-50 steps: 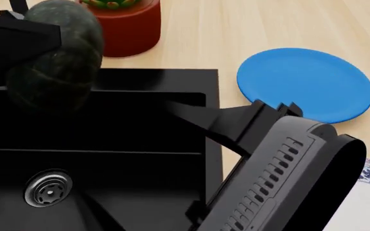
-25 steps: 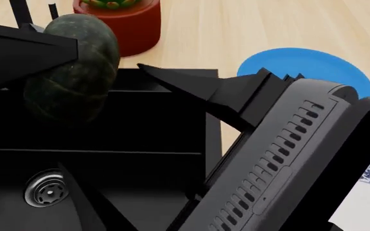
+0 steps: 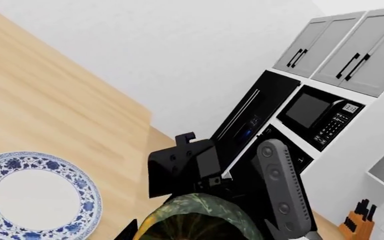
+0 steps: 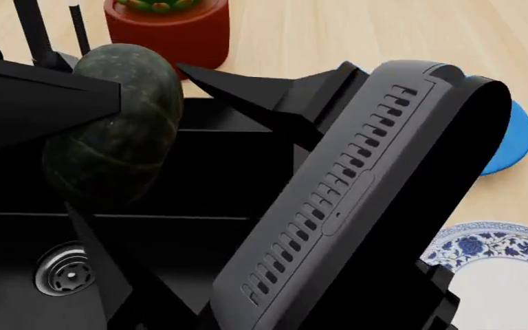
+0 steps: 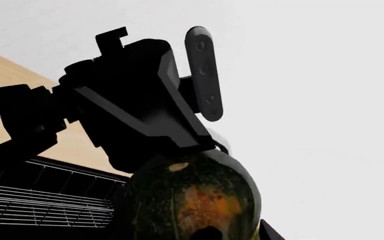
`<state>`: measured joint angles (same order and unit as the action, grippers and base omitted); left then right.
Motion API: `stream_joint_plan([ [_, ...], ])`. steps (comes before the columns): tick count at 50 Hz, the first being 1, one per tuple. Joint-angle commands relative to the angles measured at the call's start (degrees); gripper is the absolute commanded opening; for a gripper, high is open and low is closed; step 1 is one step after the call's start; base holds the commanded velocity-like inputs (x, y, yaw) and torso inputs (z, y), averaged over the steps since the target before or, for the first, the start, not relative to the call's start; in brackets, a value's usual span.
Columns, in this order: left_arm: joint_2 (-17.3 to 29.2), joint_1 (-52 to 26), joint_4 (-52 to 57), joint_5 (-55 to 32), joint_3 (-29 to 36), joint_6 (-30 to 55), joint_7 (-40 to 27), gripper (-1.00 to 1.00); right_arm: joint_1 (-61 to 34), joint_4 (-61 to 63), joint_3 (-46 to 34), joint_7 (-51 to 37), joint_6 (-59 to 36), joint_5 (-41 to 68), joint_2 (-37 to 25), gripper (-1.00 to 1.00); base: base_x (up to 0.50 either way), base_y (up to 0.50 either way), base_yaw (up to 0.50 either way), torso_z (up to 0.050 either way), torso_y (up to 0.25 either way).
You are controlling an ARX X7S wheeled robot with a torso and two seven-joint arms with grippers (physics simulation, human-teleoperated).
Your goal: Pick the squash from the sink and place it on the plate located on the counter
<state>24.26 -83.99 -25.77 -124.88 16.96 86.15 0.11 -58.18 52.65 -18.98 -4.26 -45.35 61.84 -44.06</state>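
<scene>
The dark green squash hangs above the black sink, with my left gripper shut on it; one of its black fingers reaches in from the left. My right gripper is open and straddles the squash, one fingertip at its upper right edge and the other under its bottom. In the right wrist view the squash fills the space at the jaws. The white plate with a blue floral rim lies on the beige counter at the lower right, partly hidden by my right arm.
A plain blue plate lies on the counter behind the right arm. A red pot with a plant stands just beyond the sink's far edge. The steel drain sits in the sink's near left part.
My right arm has swung up and to the left, bringing its open fingers around the squash and covering most of the blue plate. The squash drifted slightly right in the left gripper.
</scene>
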Motion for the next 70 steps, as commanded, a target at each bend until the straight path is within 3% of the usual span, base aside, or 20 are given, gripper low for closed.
stream_joint_plan([
  [1, -0.3, -2.9, -6.1, 2.7, 6.6, -1.9, 1.7, -1.00, -3.5, -1.4, -3.0, -0.4, -2.6, -1.9, 1.9, 1.00, 0.00, 0.00, 0.00, 0.000, 0.000],
  [9, -0.2, -2.7, -5.9, 3.0, 7.2, -2.2, 2.5, -1.00, -4.7, -1.2, -3.2, -0.8, -3.0, -0.9, 2.3, 1.00, 0.00, 0.00, 0.00, 0.000, 0.000],
  [10, -0.1, -2.8, -5.9, 2.8, 7.3, -2.2, 2.5, -1.00, -4.8, -1.0, -3.0, -0.9, -3.1, -0.1, 2.2, -1.00, 0.00, 0.00, 0.00, 0.000, 0.000],
  [29, 0.4, -2.9, -5.7, 3.2, 8.6, -2.7, 4.1, -1.00, -5.7, -0.6, -2.7, -1.8, -3.2, 1.1, 1.5, -1.00, 0.00, 0.00, 0.00, 0.000, 0.001],
  [30, 0.6, -2.9, -5.5, 3.0, 8.8, -2.8, 3.8, 1.00, -5.7, -0.6, -2.7, -1.7, -3.2, 1.1, 1.4, -1.00, 0.00, 0.00, 0.00, 0.000, 0.000],
  [44, 1.8, -3.2, -4.0, -0.1, 10.1, -3.3, 2.4, 1.00, -5.5, -1.1, -2.5, -1.9, -2.9, 1.4, 0.7, -1.00, 0.00, 0.00, 0.00, 0.000, 0.000],
  [70, 8.9, -2.3, 1.3, -6.5, 10.3, -7.5, -3.5, 1.00, -2.9, -1.0, 3.8, -4.0, -1.0, 5.4, -6.7, -1.00, 0.00, 0.00, 0.00, 0.000, 0.000],
])
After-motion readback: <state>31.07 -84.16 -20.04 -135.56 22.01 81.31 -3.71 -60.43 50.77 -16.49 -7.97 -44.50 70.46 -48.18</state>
